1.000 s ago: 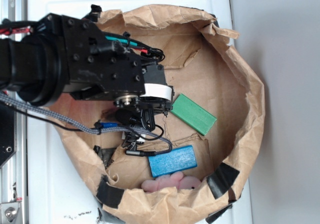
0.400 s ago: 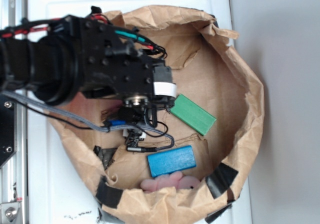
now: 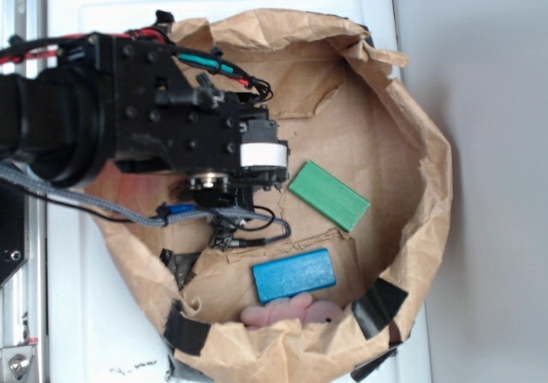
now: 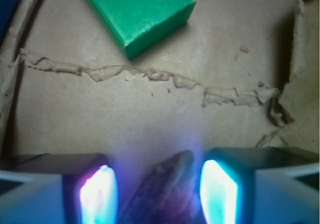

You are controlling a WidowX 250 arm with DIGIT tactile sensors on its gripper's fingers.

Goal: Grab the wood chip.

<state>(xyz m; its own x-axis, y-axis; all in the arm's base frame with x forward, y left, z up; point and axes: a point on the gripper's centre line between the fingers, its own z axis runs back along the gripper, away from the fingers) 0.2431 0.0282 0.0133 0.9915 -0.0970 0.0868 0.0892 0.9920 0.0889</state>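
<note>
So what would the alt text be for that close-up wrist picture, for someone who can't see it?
A dark, rough wood chip lies between the two glowing fingers of an open claw, touching neither. Beyond it, on torn brown paper, sits a green block.

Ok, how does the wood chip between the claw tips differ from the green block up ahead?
The wood chip is dark brown, rough and streaky; the green block is bright green and smooth. The chip tapers to a rounded point, while the block has square corners and flat faces. The chip sits between the fingers of the claw; the block lies clear of them, beyond a torn paper seam. Both rest on the brown paper.
</note>
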